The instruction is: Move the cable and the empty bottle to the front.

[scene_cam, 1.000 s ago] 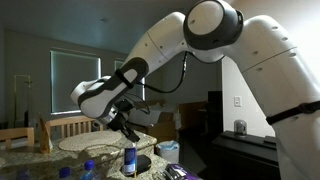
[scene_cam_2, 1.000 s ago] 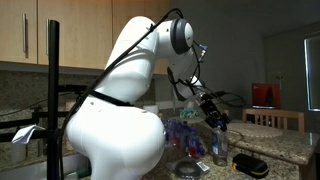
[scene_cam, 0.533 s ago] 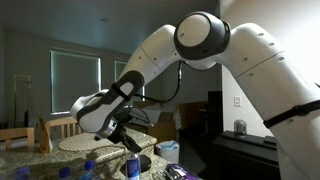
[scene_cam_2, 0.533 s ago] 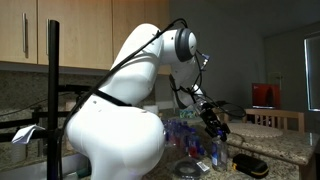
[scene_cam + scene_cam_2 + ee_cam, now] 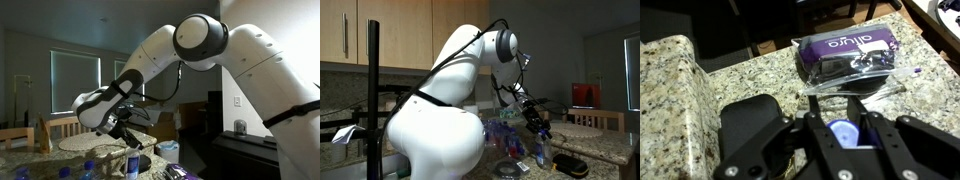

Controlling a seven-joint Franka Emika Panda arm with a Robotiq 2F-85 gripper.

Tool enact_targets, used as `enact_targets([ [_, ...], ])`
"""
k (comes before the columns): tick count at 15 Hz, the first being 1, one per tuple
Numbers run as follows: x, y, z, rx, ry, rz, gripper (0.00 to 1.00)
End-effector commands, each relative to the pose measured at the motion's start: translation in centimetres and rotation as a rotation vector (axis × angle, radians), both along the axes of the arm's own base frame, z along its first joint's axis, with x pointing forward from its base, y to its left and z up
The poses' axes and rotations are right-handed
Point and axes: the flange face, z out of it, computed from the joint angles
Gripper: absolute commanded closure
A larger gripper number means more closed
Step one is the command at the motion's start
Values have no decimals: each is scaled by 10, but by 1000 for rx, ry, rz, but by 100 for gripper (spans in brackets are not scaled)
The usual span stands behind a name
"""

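1. This looks like the bottle half of the job. The gripper (image 5: 844,126) sits right over the bottle (image 5: 843,134), one finger on each side of its blue cap, and the bottle stands upright on the desk (image 5: 740,70)
2. I can't tell if the fingers are actually pinching the cap or just sitting around it with a bit of slack, since the wrist view is too tight to show that
3. My guess for the cable (image 5: 862,66) is the dark coil inside the clear bag (image 5: 890,82) just beyond the bottle, lying against a purple packet (image 5: 848,48). Nothing is touching it
4. The next move depends on point 2. If the bottle is held, lift it straight up and carry it to the front. If it's loose, back straight up without tipping it, then go for the bag
5. Hard to see:
   - The bottle's body is hidden under the gripper in the wrist view.
   - Both exterior views are dim, and the arm (image 5: 200,40) blocks a lot of the desk.
   - The black pad (image 5: 748,125) left of the bottle is cut off by the frame
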Motion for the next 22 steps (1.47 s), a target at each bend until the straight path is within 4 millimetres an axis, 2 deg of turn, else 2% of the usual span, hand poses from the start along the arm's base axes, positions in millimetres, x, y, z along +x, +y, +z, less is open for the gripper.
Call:
enact_targets([
  [1, 1, -3, 10, -12, -14, -52, 34],
  [5, 3, -3, 12, -16, -13, -67, 8],
  [7, 4, -6, 17, -19, -14, -76, 0],
  [12, 4, -2, 17, -17, -23, -85, 0],
  [22, 3, -9, 23, -16, -39, -95, 0],
])
